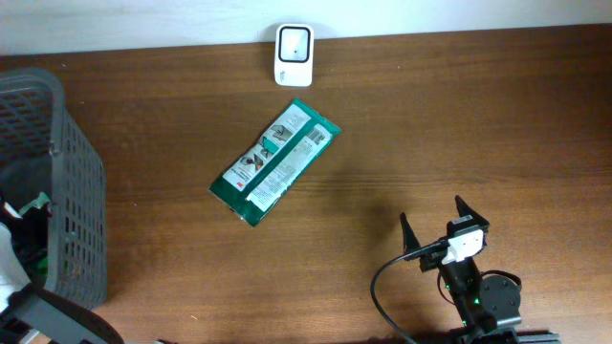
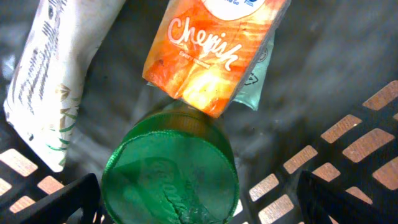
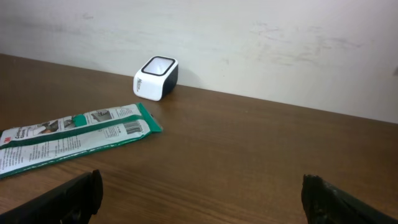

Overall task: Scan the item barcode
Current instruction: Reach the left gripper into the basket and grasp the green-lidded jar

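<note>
A flat green-and-white packet (image 1: 275,162) lies on the brown table, its printed barcode (image 3: 130,128) facing up. The white barcode scanner (image 1: 294,54) stands at the table's far edge by the wall, also seen as the scanner (image 3: 156,78) in the right wrist view. My right gripper (image 1: 432,215) rests open near the front right, well apart from the packet, nothing between its fingers (image 3: 81,194). My left gripper (image 2: 199,199) is open inside the grey basket, its jaws standing on either side of a round green lid (image 2: 169,171) without touching it.
The grey mesh basket (image 1: 72,182) stands at the table's left edge. Inside it lie an orange "Cherish" pack (image 2: 211,50) and a white pack with green print (image 2: 53,81), both beside the green lid. A black cable (image 1: 382,287) loops by the right arm.
</note>
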`<state>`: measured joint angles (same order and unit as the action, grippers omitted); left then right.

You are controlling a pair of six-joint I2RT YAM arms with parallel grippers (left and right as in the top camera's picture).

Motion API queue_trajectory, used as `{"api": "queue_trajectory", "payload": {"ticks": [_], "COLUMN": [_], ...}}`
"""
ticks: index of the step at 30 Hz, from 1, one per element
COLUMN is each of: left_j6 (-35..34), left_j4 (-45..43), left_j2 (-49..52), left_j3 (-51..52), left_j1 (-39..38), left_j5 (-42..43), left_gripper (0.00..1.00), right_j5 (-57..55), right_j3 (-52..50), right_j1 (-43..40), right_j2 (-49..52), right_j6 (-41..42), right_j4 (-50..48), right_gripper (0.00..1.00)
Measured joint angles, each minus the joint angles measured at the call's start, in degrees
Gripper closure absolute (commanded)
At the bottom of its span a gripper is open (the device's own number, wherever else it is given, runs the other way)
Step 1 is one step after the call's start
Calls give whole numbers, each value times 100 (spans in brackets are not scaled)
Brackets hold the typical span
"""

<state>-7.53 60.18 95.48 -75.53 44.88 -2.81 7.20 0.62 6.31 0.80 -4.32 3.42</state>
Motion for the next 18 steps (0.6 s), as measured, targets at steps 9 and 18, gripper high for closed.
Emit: {"api": "queue_trajectory", "payload": {"ticks": [9,18], "left_j6": [42,61], "left_j4": [-378,225], "left_j2": [13,81], "left_j3": [568,-31], "left_j1": [4,4], "left_j5": [-219,-234], "left_gripper": [27,58], "right_j5": [2,0], "right_j3": [0,0], "right_j1": [0,0], "right_j2": [0,0], "right_j6": [2,0], "right_j4": [0,-2], "right_gripper": [2,1]}}
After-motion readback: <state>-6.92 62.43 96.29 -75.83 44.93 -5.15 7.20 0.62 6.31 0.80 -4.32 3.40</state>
